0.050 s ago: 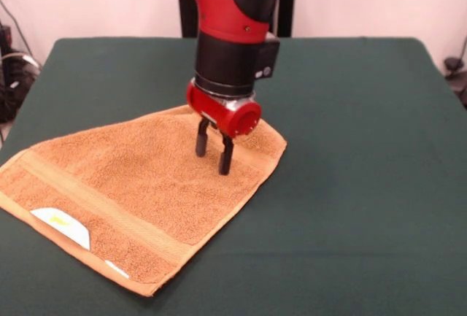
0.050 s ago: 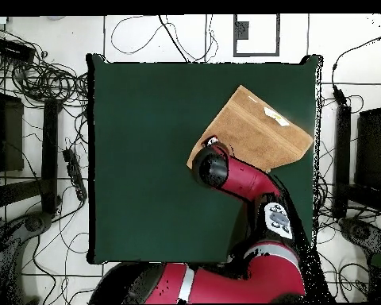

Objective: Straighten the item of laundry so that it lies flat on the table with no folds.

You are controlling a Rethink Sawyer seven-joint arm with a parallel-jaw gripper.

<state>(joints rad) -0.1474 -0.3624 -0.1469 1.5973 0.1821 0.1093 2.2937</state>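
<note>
Hovering with its two fingers slightly parted and gripping nothing, the end effector (image 1: 214, 154) is poising over the towel (image 1: 139, 192), spreading below it on the desk (image 1: 350, 185), seemingly to smooth a corner.

Bright, even light (soft shadows).

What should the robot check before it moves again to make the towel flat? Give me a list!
1. End effector open: ok, its two fingers stand apart.
2. End effector over the towel: ok, it hangs above the corner farthest from the label.
3. Fingers touching the cloth: cannot tell.
4. Towel flat with no folds: not ok, its outline is uneven and the edge next to the label looks turned over.
5. Towel fully on the table: not ok, the front view shows the label corner at the table's edge.
6. Room to spread the towel: ok, bare green top beside it.
</note>
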